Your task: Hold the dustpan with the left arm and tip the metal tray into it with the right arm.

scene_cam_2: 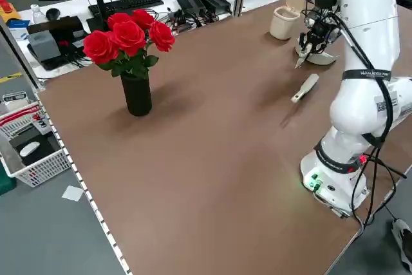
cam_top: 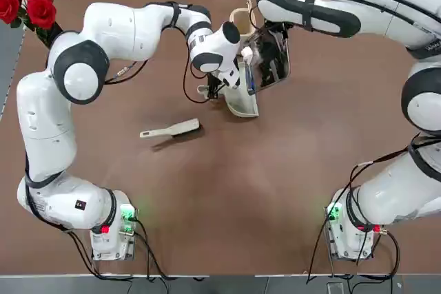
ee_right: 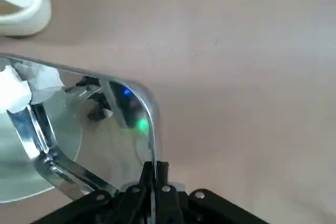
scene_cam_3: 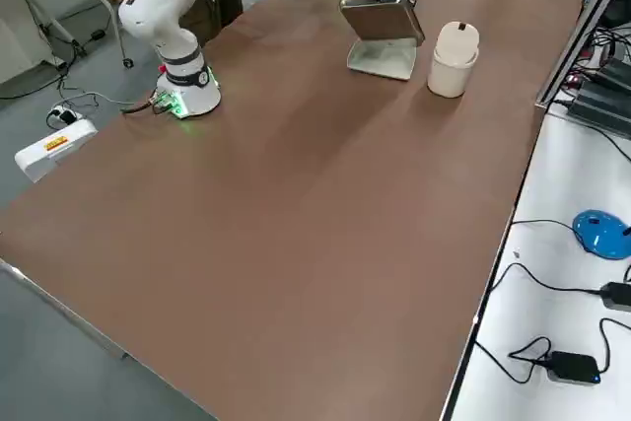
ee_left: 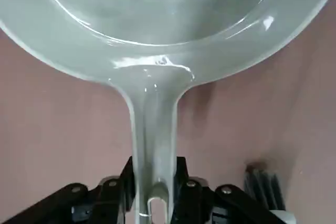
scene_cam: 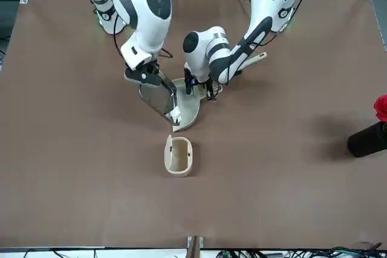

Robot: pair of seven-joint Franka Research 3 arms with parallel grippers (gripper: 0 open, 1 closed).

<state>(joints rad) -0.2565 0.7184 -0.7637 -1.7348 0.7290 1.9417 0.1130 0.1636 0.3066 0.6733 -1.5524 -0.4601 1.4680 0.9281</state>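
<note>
The right arm point(cam_top: 344, 5) is reaching over the table's far part and the left arm point(cam_top: 131, 32) is meeting it there, so a swing by either one could be knocking the other's load askew. The steel tray point(ee_right: 113, 145) is hanging tilted over the scoop, its rim being pinched near one corner by the right gripper point(ee_right: 155, 167); so small a hold on slick metal could be letting it pivot under its own weight. The cream dustpan point(ee_left: 68, 19) is lying under the tray's low side, its handle being squeezed between the left gripper's point(ee_left: 155, 169) closed fingers; a push from the tray could be twisting the scoop away. The cup-like cream bin point(scene_cam: 187, 171) is standing just beyond the scoop, where a wide tip could be bumping it. The dark-bristled hand brush point(cam_top: 172, 131) is lying apart, near the handle side, probably risking little. The crumpled white paper point(ee_right: 13, 93) is resting at the tray's low rim; a sudden or off-centre tilt could be sending it past the scoop.
</note>
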